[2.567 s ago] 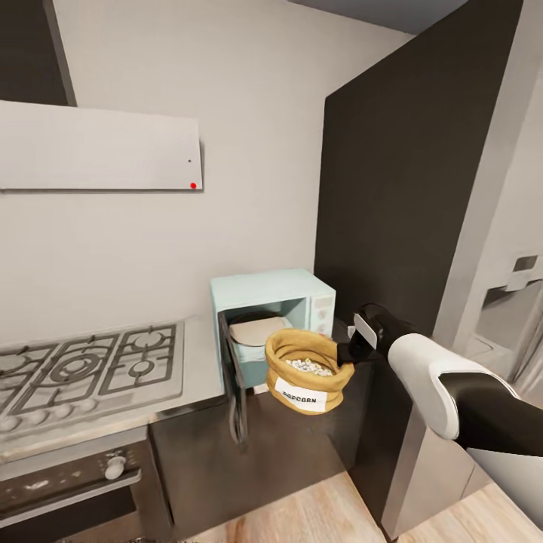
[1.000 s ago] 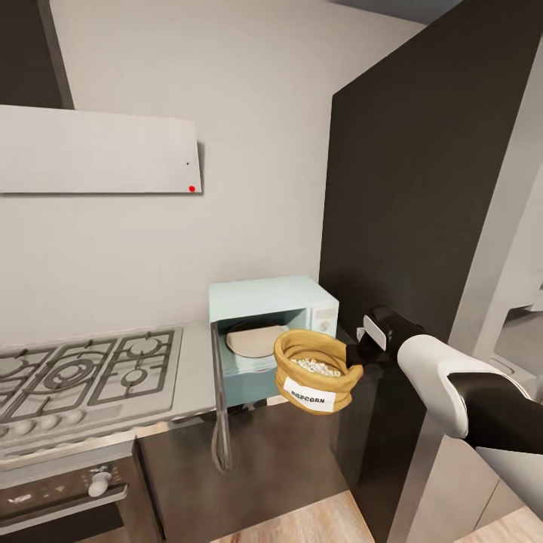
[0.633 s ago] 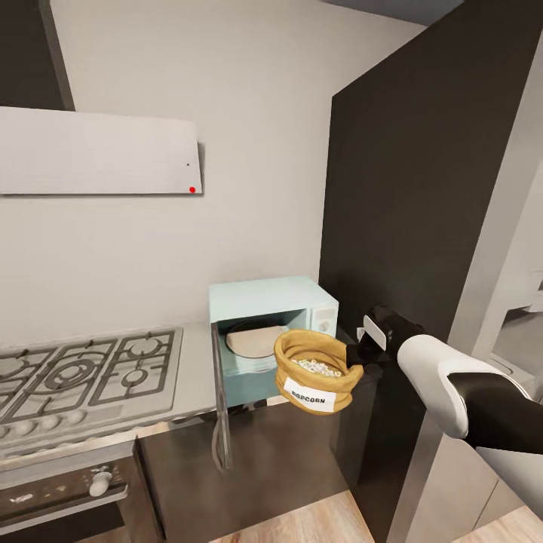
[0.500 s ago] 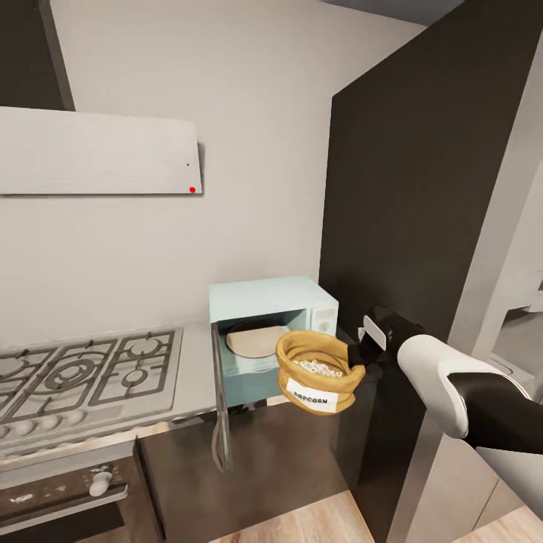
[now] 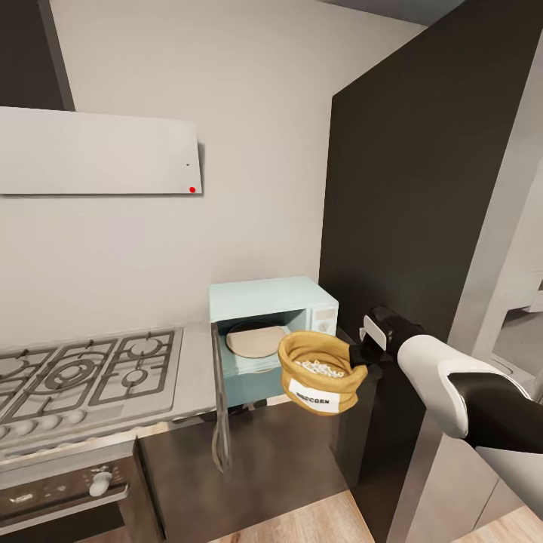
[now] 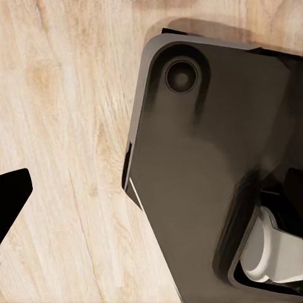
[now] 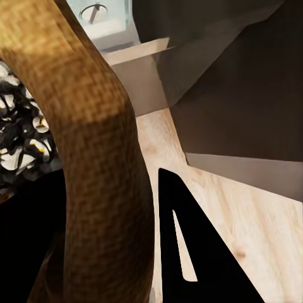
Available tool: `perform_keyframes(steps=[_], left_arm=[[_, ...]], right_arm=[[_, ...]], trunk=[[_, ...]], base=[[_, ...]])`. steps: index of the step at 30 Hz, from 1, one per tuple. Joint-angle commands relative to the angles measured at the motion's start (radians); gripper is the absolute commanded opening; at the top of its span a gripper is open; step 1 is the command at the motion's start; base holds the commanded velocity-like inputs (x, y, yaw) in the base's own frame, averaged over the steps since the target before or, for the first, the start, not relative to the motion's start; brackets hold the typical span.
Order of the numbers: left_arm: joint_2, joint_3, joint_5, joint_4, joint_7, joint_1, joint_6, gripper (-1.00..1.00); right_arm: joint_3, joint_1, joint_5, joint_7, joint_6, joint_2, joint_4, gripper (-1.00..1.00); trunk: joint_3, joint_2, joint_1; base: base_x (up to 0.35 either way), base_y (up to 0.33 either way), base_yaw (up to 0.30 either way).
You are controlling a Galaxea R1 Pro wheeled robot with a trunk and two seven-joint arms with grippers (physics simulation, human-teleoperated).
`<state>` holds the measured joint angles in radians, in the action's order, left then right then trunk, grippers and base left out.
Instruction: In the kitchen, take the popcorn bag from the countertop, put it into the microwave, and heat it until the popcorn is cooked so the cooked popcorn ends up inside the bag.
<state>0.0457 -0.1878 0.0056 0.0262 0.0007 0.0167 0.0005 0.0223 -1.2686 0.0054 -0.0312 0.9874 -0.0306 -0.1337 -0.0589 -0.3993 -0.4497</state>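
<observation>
The orange-tan popcorn bag (image 5: 320, 375) hangs upright in the air just in front of the open microwave (image 5: 264, 299), at its right half. My right gripper (image 5: 357, 359) is shut on the bag's right rim. In the right wrist view the rolled rim (image 7: 95, 145) runs between the fingers (image 7: 189, 252), with popcorn (image 7: 19, 120) inside. Whitish popcorn (image 5: 321, 368) also shows in the bag's mouth. The microwave's door (image 5: 220, 411) stands swung out to the left, and a pale turntable (image 5: 255, 341) lies inside. A black tip of my left gripper (image 6: 9, 199) hangs over the wood floor.
The grey countertop (image 5: 197, 377) carries a gas hob (image 5: 87, 373) left of the microwave. A built-in oven (image 5: 60, 494) sits below it. A tall dark cabinet (image 5: 422, 196) rises close on the right. A range hood (image 5: 98, 151) hangs on the wall. My dark base (image 6: 208, 177) is below.
The view shifted after the earliest frame. Since about a second ago the bag has edged slightly right and down with my right gripper; the microwave door stays open.
</observation>
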Motion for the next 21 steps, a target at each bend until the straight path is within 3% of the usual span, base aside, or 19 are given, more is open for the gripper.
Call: perform_keyframes(steps=[1,7,10,16,19,21], left_arm=[[0.002,-0.004,0.001,0.0,0.0,0.0,0.0,1.0],[-0.001,-0.003,0.001,0.0,0.0,0.0,0.001,1.0],[0.0,-0.002,0.001,0.0,-0.001,0.0,0.001,1.0],[0.0,-0.002,0.001,0.0,-0.001,0.0,0.001,1.0],[0.0,-0.002,0.001,0.0,-0.001,0.0,0.001,1.0],[0.0,-0.002,0.001,0.0,-0.001,0.0,0.001,1.0]], right_arm=[[0.0,0.0,-0.001,-0.001,0.005,0.0,-0.001,-1.0],[-0.009,0.0,-0.001,-0.001,0.007,0.0,-0.001,-1.0],[-0.01,0.0,-0.001,-0.001,0.008,0.0,-0.001,-1.0],[-0.011,0.0,-0.001,-0.001,0.008,0.0,-0.001,-1.0],[-0.04,0.0,-0.001,-0.002,0.007,0.0,-0.001,-1.0],[-0.081,0.0,0.0,-0.013,0.007,0.0,-0.001,-1.0]], trunk=[[0.0,-0.001,0.0],[0.0,-0.001,0.0],[0.0,-0.001,0.0],[0.0,-0.001,0.0],[0.0,-0.001,0.0],[0.0,-0.001,0.0]], base=[[0.0,0.0,0.0],[0.0,-0.062,0.085],[0.0,-0.243,0.212],[0.0,-0.035,0.254],[0.0,-0.001,0.192],[0.0,0.0,0.021]])
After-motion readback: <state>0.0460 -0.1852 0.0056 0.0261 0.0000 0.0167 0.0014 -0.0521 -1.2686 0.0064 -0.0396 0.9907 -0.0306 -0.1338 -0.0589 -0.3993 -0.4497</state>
